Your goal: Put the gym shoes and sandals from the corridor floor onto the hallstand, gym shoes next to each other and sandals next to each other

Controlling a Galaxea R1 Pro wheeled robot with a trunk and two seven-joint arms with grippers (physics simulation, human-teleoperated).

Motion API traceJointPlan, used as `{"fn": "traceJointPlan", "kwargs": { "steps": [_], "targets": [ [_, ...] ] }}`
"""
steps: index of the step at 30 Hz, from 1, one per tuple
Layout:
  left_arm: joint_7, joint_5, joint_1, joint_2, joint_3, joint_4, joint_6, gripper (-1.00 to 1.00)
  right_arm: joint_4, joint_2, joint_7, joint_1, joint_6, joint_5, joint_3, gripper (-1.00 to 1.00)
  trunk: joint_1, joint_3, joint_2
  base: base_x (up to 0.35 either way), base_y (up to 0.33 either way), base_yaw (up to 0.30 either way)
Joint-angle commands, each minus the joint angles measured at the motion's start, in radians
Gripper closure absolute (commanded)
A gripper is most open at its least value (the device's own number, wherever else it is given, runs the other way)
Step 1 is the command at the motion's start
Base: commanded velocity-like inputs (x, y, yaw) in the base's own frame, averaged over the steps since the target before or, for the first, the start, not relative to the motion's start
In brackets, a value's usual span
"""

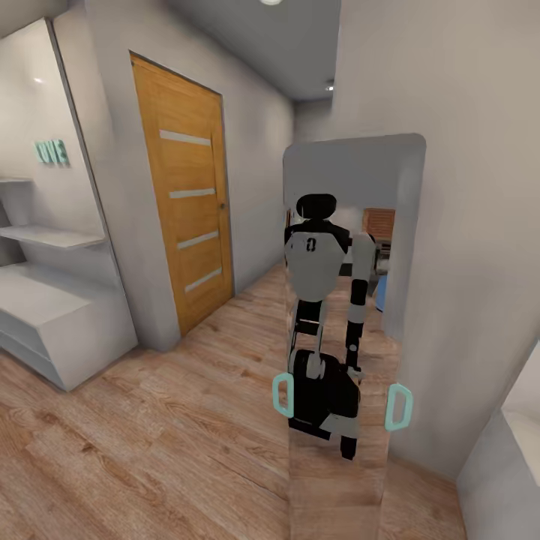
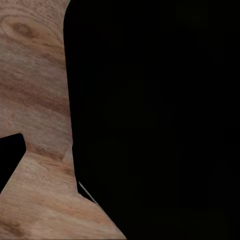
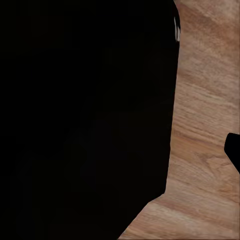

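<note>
**Shoes out of sight, robot facing a mirror: turn and search before reaching**

Nearest the head camera lies the corridor floor [image 1: 150,450], light wood-grain planks running from the lower edge up toward the far end of the hall. Standing on it ahead is a tall mirror [image 1: 352,300] leaning against the right wall, and in it the robot's own reflection, teal loops low at each side of its base. To the left stands the hallstand [image 1: 52,315], a pale grey unit with stepped shelves above and a teal "LOVE" sign [image 1: 51,152] on the wall. Beyond it is an orange door [image 1: 187,202], shut.

Both wrist views give dark robot body against floor planks; whether either claw is spread or closed, I cannot tell. None of the four shoes can be made out on the visible floor, so the step in hand looks like searching.

To do this well, the base should probably swing away from the mirror and sweep the floor slowly, head tilted down, keeping the hallstand's position in mind. The reflection could mislead; trust the direct view.
</note>
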Motion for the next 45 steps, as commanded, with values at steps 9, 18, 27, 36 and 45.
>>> {"fn": "traceJointPlan", "kwargs": {
  "steps": [9, 18, 27, 36, 45],
  "targets": [
    [-0.003, -0.001, 0.013, 0.002, 0.002, -0.048, 0.015, -1.0, -0.033, -0.002, 0.018, -0.003, -0.022, 0.002, -0.004, -1.0, 0.0, 0.0, 0.0, 0.0, 0.0, 0.0],
    [-0.002, -0.004, 0.014, 0.011, 0.002, -0.099, 0.021, -1.0, -0.031, -0.002, 0.018, -0.003, -0.072, 0.002, -0.003, -1.0, 0.0, 0.0, 0.0, 0.0, 0.0, 0.0],
    [-0.002, -0.006, 0.012, 0.014, 0.002, -0.149, 0.011, -1.0, -0.051, -0.002, 0.017, -0.003, -0.123, 0.002, -0.005, -1.0, 0.0, 0.0, 0.0, 0.0, 0.0, 0.0],
    [-0.002, -0.004, 0.009, -0.002, 0.0, -0.2, -0.027, -1.0, -0.102, -0.002, 0.018, -0.003, -0.13, 0.002, -0.006, -1.0, 0.0, 0.0, 0.0, 0.0, 0.0, 0.0],
    [-0.001, 0.011, 0.009, 0.002, 0.004, -0.684, -0.257, -1.0, -0.267, -0.002, 0.018, -0.003, -0.132, 0.002, -0.004, -1.0, 0.0, 0.0, 0.0, 0.0, 0.0, 0.0]
  ]
}}
